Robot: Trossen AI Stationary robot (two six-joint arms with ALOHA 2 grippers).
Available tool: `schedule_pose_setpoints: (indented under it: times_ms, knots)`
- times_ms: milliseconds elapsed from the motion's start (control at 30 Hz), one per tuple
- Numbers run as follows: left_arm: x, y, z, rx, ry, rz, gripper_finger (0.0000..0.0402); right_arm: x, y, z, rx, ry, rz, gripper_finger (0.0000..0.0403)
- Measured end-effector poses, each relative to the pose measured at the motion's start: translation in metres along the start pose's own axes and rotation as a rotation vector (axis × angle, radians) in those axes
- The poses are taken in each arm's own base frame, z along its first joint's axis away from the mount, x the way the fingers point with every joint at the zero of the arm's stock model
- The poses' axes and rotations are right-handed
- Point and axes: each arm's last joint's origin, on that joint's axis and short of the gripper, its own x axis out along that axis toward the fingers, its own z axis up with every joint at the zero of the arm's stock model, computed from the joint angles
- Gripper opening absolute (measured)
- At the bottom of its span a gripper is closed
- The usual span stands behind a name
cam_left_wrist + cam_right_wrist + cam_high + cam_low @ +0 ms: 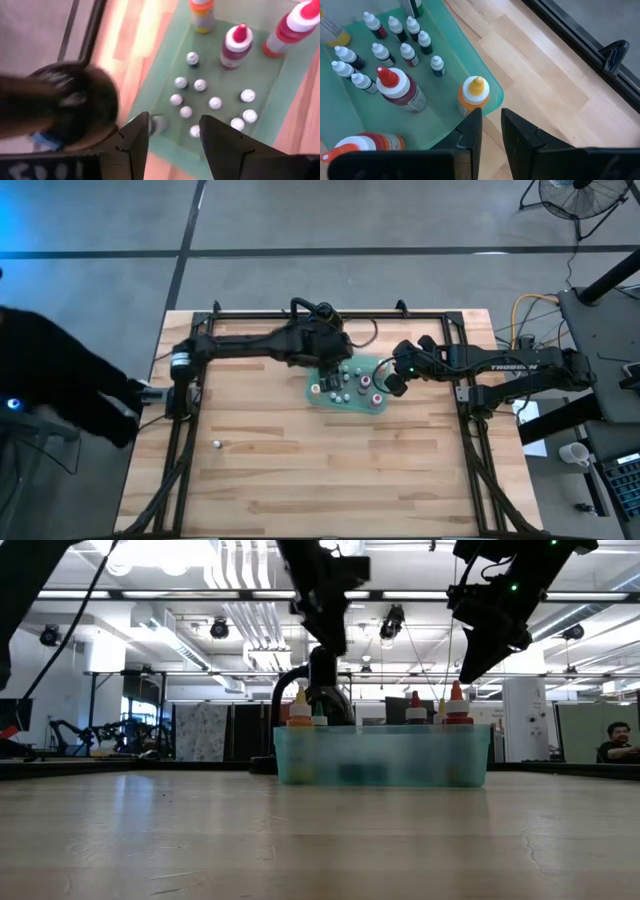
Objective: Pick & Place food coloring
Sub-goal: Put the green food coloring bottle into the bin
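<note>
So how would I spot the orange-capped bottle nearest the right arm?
Find the green tray mid-table. At its corner nearest the right gripper stands a squat bottle with an orange body and yellow-orange nozzle cap, bigger than the tiny white-capped bottles and apart from them.

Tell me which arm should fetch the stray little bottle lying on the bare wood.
Probably left. The stray bottle lies on the left half of the table, nearer that arm's base. The left end effector hovers open over the green tray; the right end effector is shut at the tray's far side.
</note>
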Motion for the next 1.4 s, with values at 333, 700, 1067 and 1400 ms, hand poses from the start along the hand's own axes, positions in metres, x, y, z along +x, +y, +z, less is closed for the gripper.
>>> schedule_pose_setpoints:
  times_ms: [333,700,1067,1400]
  knots:
    - [-0.060,0.029,-0.028,-0.198,0.121,-0.011,0.0147,0.000,0.000,0.000,0.000,0.000,0.003,0.0063]
    - [-0.081,0.003,-0.064,-0.104,0.339,-0.012,0.0147,0.000,0.001,0.000,-0.005,0.003,0.012,0.0063]
    - [-0.086,-0.058,-0.153,-0.099,0.544,-0.204,0.0147,0.000,0.001,0.001,-0.022,-0.003,0.015,0.0063]
    - [-0.081,-0.093,-0.244,-0.068,0.718,-0.352,0.0147,0.000,0.002,0.002,-0.015,-0.021,0.023,0.0063]
